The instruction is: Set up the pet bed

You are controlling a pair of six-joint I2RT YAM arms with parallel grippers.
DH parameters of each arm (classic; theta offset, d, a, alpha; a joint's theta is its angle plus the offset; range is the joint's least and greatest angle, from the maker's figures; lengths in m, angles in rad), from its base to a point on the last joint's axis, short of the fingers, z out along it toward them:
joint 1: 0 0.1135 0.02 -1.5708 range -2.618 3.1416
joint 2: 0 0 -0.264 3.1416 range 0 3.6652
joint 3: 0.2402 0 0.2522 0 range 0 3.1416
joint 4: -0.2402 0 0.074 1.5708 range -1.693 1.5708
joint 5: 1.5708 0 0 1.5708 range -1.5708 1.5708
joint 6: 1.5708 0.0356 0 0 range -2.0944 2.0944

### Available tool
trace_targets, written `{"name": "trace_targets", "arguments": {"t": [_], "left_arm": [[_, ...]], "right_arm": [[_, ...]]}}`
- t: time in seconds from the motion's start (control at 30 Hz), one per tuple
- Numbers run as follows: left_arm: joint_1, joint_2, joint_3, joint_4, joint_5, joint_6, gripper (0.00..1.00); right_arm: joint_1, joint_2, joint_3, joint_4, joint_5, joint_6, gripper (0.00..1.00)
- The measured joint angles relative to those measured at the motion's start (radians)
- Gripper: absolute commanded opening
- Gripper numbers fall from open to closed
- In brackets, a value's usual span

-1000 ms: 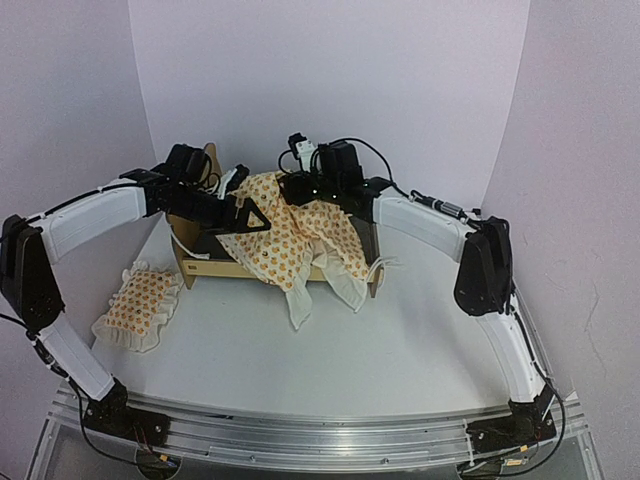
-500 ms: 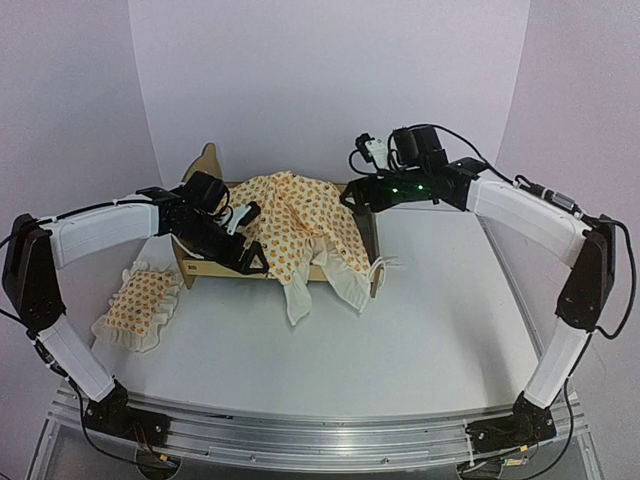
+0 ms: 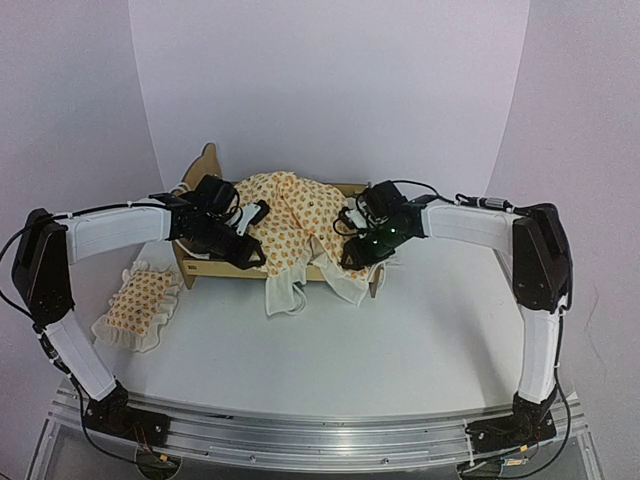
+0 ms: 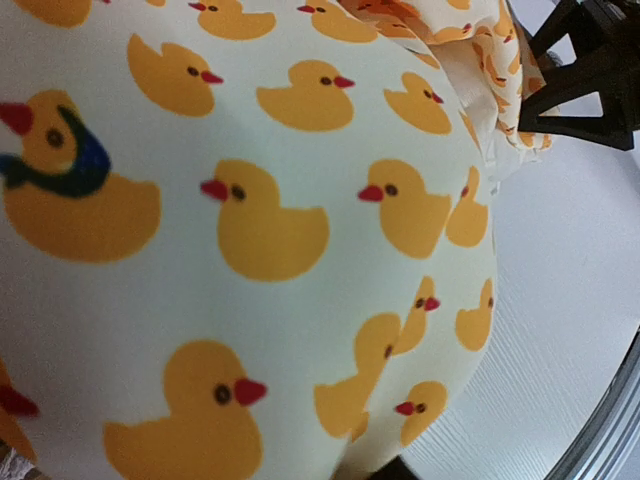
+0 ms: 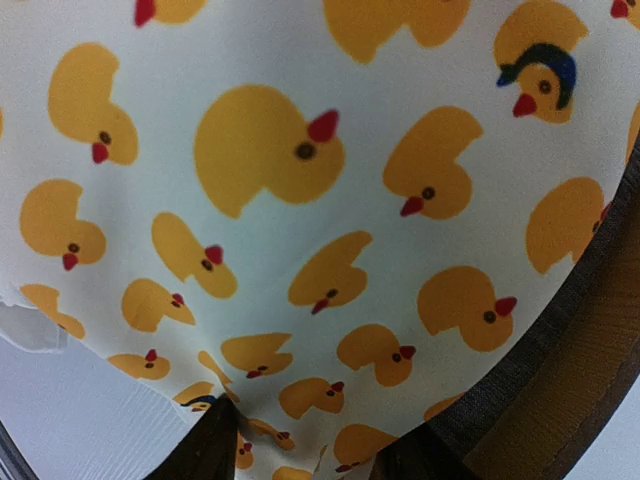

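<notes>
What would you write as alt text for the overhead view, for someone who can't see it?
From either side, the left gripper and right gripper reach into cream, orange-print bedding heaped on a small wooden pet bed. A matching ruffled pillow lies on the white table to the bed's left.

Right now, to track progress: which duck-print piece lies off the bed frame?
The small ruffled pillow, flat on the table left of the frame; the bigger blanket drapes over it.

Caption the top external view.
Left end effector and right end effector at orange-print bedding on wooden bed frame; pillow alongside.
</notes>
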State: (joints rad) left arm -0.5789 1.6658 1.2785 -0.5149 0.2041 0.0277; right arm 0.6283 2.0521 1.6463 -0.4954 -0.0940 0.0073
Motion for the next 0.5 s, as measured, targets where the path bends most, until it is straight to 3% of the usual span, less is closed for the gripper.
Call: {"name": "trace_targets", "arguments": {"t": [0.03, 0.1, 0.33, 0.5], "left_arm": [[0.000, 0.000, 0.000, 0.010, -0.002, 0.002, 0.00], [0.004, 0.001, 0.000, 0.022, -0.006, 0.008, 0.00], [0.088, 0.002, 0.075, -0.044, 0.035, 0.038, 0.00], [0.185, -0.076, 0.167, -0.092, 0.083, 0.095, 0.00]], "right_arm": [[-0.001, 0.000, 0.002, 0.000, -0.008, 0.003, 0.08], [-0.002, 0.000, 0.015, 0.001, -0.021, 0.013, 0.00], [-0.013, -0.046, 0.024, -0.009, -0.037, 0.052, 0.00], [-0.019, -0.262, 0.013, -0.058, -0.045, 0.085, 0.00]]}}
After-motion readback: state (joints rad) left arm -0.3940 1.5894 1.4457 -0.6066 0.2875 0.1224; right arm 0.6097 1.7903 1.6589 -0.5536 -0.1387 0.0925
